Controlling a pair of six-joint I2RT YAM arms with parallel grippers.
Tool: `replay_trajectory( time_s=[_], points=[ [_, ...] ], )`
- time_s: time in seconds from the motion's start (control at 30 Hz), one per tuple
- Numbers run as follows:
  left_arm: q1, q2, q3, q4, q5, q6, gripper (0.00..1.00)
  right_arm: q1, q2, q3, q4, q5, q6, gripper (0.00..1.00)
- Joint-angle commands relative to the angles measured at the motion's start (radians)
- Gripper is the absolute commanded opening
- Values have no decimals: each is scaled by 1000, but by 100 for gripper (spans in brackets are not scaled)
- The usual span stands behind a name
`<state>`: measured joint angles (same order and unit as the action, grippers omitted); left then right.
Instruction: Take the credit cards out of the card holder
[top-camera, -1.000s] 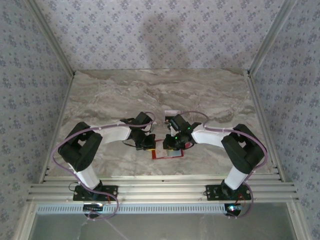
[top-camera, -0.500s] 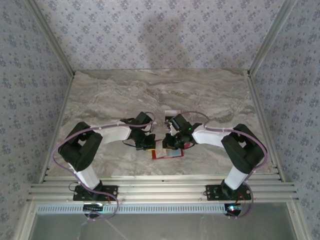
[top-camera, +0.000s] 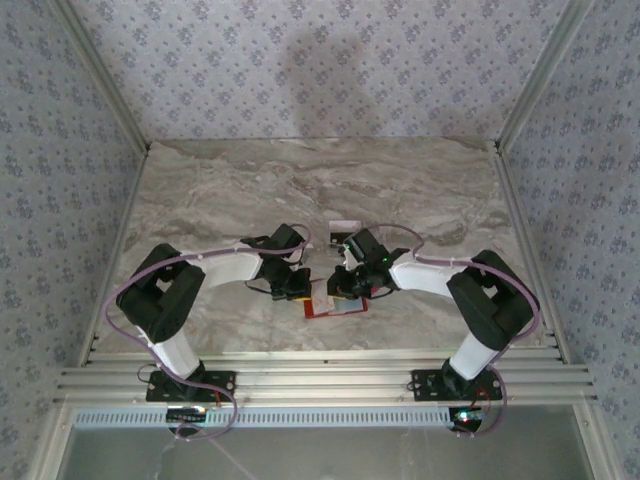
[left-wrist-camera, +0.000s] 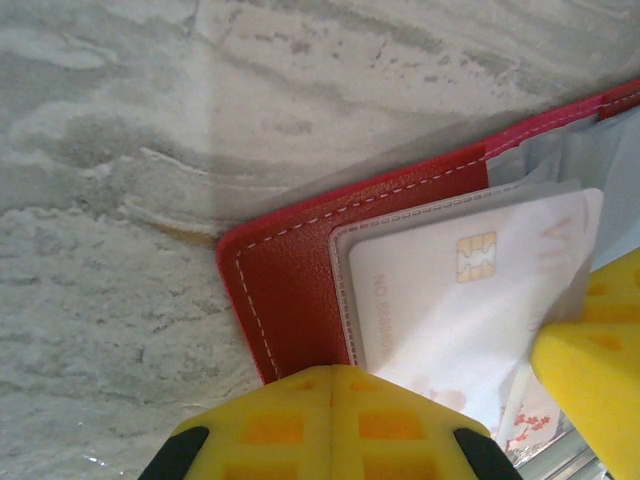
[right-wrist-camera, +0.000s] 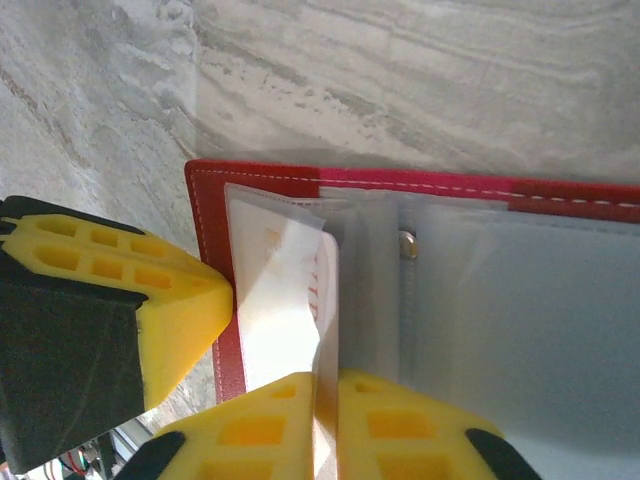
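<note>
Right claw (right-wrist-camera: 326, 392) is slightly open around a credit card (right-wrist-camera: 283, 300); left claw (left-wrist-camera: 332, 380), clenched, pins card holder (left-wrist-camera: 290, 285) edge.

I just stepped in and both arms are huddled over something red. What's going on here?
The two arms are working on an open red card holder lying on the marble table. The left hand, shut, presses on the holder's red edge, apparently to steady it. The right hand is slightly open around the edge of a white credit card with a chip. The card is not yet out of the holder.
</note>
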<state>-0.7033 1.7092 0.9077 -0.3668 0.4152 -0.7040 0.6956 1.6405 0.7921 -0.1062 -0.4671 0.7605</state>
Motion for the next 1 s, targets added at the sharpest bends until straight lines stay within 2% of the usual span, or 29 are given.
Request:
replay_trajectory(
  time_s=[0.0, 0.17, 0.23, 0.37, 0.53, 0.7, 0.97],
  points=[
    [-8, 11, 15, -49, -30, 11, 3, -5, -22, -20, 33, -14, 24, 10],
    [-8, 11, 22, -56, -30, 12, 3, -13, -35, -37, 42, 2, 35, 12],
    [-7, 8, 24, -60, -31, 14, 3, -19, -42, -43, 40, 5, 37, 18],
    [-8, 1, 34, -71, -37, 16, 3, -25, -53, -56, 53, -4, 41, 17],
    [-9, -2, 43, -78, -36, 17, 3, -24, -53, -61, 79, -19, 49, 10],
    [-9, 1, 46, -78, -34, 18, 3, -27, -33, -59, 82, -31, 51, 18],
    [-11, 12, 48, -81, -35, 17, 3, -22, 7, -47, 53, -29, 40, 17]
  ],
)
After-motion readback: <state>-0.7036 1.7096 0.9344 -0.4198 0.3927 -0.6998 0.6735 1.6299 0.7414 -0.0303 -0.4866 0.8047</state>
